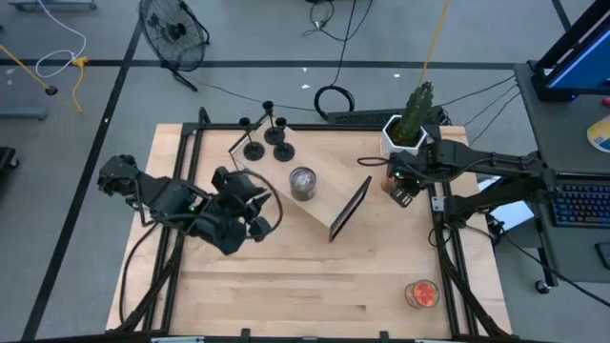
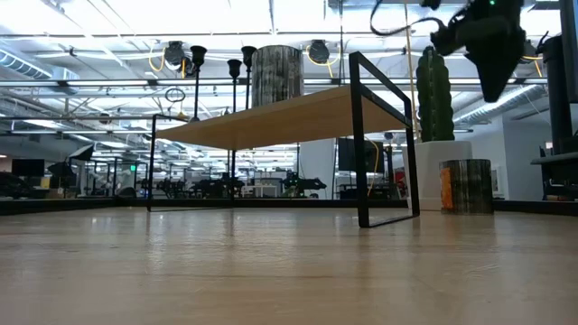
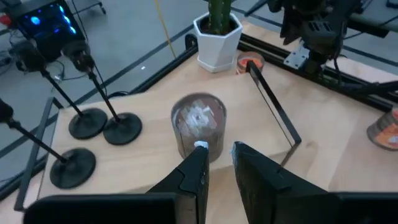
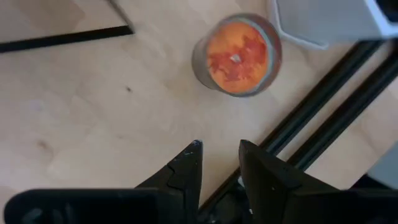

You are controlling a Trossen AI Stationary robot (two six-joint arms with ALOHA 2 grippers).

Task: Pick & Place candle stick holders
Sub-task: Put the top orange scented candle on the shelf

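Three black candle stick holders stand on their disc bases at the table's far side, left of centre. They also show in the left wrist view and in the low view. My left gripper hovers near them, slightly open and empty. In its wrist view it points at a silver candle jar. My right gripper is slightly open and empty. It hangs above the table's far right, by an orange candle jar.
A small wooden shelf on a black frame stands mid-table, with the silver jar on top of it. A cactus in a white pot is at the far right. A second orange candle is near the front right corner. Black rails edge the table.
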